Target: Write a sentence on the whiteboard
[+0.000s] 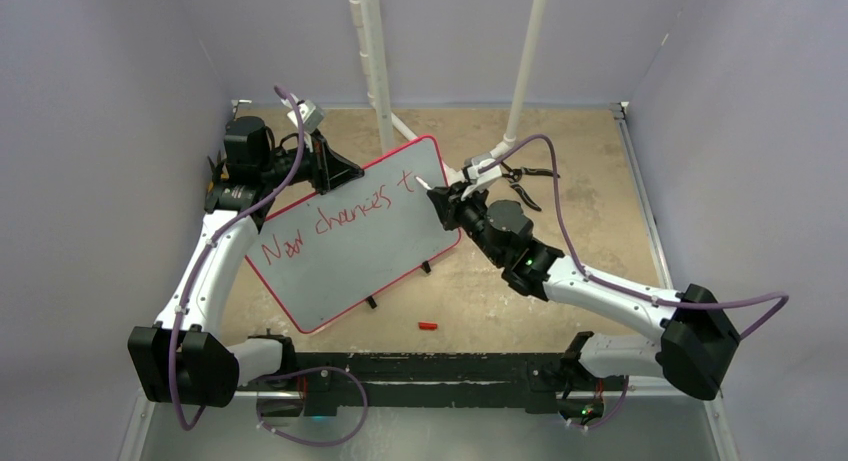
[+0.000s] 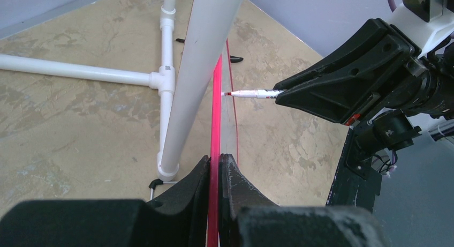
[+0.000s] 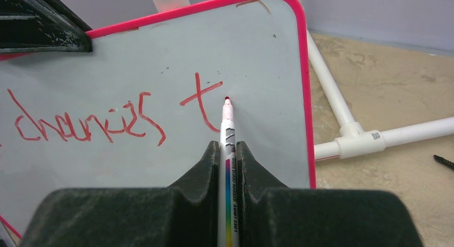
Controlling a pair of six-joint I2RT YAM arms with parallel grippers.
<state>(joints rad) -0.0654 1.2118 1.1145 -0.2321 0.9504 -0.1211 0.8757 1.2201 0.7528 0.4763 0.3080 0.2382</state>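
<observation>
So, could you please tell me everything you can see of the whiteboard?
The whiteboard is a flat rectangle with a pale grey-white surface, thin red rim and rounded corners. It sits diagonally in the top view, its small black feet on the tan table. Red handwriting reads "New chances t". The left gripper is shut on its upper rim; the right gripper holds a marker with its tip at the surface beside the t.

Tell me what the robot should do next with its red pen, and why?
Probably draw a small "o" right where the marker tip sits, just right of the "t". The sentence reads only "New chances t" so far, the right gripper is shut on the marker, and the left gripper clamps the whiteboard rim.
</observation>
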